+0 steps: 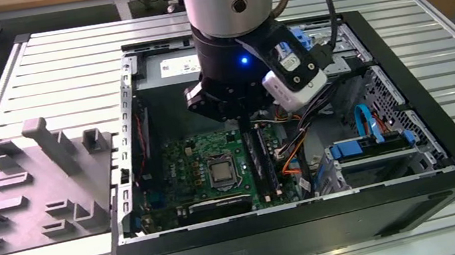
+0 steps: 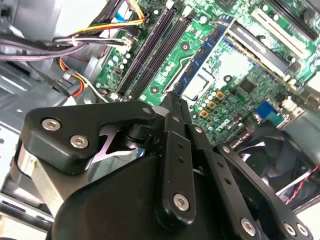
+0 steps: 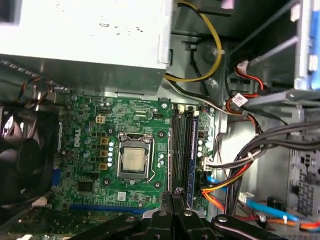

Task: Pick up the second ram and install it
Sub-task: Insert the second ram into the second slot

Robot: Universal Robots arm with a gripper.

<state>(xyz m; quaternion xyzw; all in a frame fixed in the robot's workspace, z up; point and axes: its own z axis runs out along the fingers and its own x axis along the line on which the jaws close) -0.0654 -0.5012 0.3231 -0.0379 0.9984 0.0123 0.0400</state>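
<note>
Held fingers (image 3: 164, 216) clenched on the ram, low inside the open computer case (image 1: 315, 229) on the worktop (image 1: 63, 57). Hung right above the memory slots (image 3: 182, 145) of the motherboard (image 1: 188, 167). Spotted the ram (image 1: 258, 160) upright between the fingertips, not in a slot.

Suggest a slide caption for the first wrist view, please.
Gripper hovering over the memory slots on the motherboard, next to the CPU socket.
</note>
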